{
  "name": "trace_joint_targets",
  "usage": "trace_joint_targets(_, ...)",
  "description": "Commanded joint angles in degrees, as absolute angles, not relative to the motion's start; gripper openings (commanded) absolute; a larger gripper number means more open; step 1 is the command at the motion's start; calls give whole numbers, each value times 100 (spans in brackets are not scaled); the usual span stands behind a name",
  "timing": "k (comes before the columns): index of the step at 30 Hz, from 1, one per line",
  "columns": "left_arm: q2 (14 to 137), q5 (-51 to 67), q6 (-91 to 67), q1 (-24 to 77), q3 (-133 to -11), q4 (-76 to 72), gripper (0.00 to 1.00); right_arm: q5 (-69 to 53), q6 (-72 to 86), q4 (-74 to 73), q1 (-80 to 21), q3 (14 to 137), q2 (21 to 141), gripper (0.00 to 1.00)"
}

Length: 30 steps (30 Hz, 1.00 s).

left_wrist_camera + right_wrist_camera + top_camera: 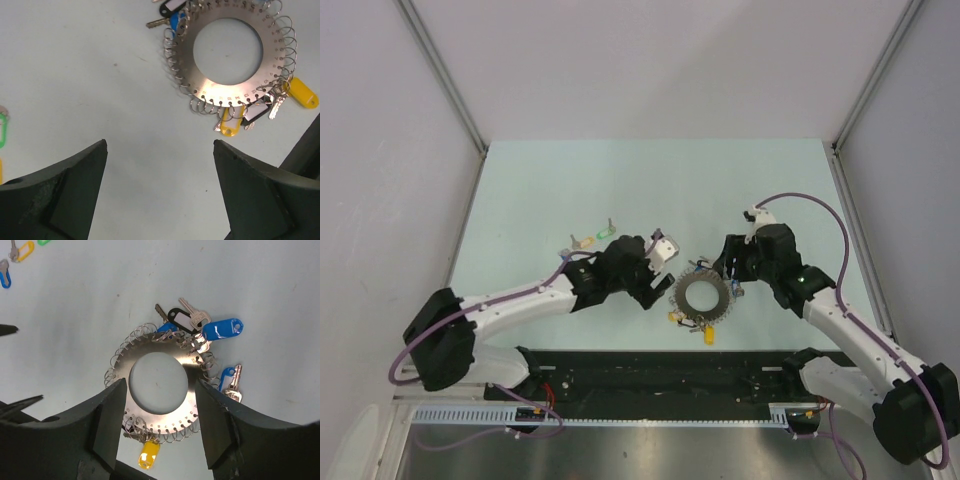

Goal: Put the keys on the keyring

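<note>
- One keyring (686, 294) lies flat on the pale bench (620, 180), between the two arms. It is a broad grey metal disc with one round hole, fringed all round with small wire loops.
- The left wrist view shows two yellow tags (302, 93) and two black tags (255, 113) hanging from those loops. The right wrist view shows two blue tags (222, 329) lying clear of the rim.
- Three loose keys lie on the bench well apart from the ring, close to one another. They are the blue-tagged key (5, 278), the orange-tagged key (23, 250) and the green-tagged key (603, 234). None is on a loop.
- The left pincer (159, 150) is spread wide with only bare bench between its two fingers. The ring lies ahead of it and to one side.
- The right pincer (159, 389) is also spread, with both fingers above the disc's right edge. It does not touch the metal.
</note>
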<state>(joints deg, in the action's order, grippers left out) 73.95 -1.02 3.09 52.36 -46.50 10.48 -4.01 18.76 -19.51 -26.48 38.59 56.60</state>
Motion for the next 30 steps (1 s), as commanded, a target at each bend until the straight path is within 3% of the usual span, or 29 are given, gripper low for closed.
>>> trace_joint_targets(1,7997,-228,501,5466,-5141,1081,88,-501,2241,-1301,-2496,3692,5397,62)
trace_joint_targets(14,9290,-246,246,5774,-5748,1187,62,-589,2197,-1292,-2478,3463,5405,62)
trace_joint_targets(30,9940,-202,70,5810,-5985,861,55,-686,2127,-1292,-2479,3340,5475,61)
